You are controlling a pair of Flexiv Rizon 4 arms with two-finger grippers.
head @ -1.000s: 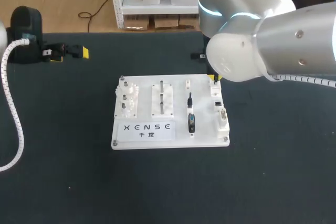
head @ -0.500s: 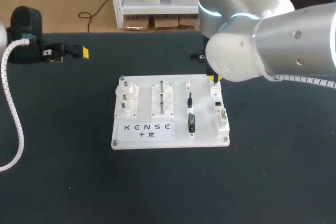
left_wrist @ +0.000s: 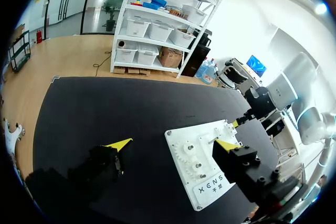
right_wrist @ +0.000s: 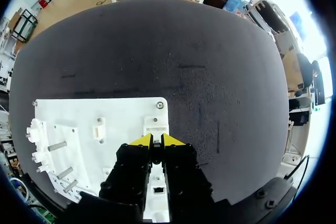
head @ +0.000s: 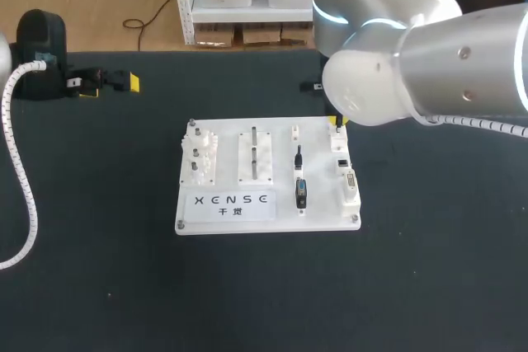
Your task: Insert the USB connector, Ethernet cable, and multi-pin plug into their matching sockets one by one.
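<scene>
The white board (head: 272, 218) lies mid-table. Its middle column holds a black Ethernet cable (head: 299, 157) and a dark multi-pin plug (head: 301, 193). The small holder (head: 294, 131) above them is empty. My right gripper (right_wrist: 157, 141) stands at the far end of the white socket block (head: 345, 172), right over its end socket (right_wrist: 156, 125). It is shut on a thin dark connector, mostly hidden, seemingly the USB one. My left gripper (left_wrist: 173, 145) is open and empty. It hovers far off at the table's back left (head: 124, 82).
Small gears on pegs (head: 199, 158) and three metal posts (head: 255, 154) stand on the board's left half. The left arm's white coiled cable (head: 21, 195) hangs along the table's left edge. Dark table cloth surrounds the board on all sides.
</scene>
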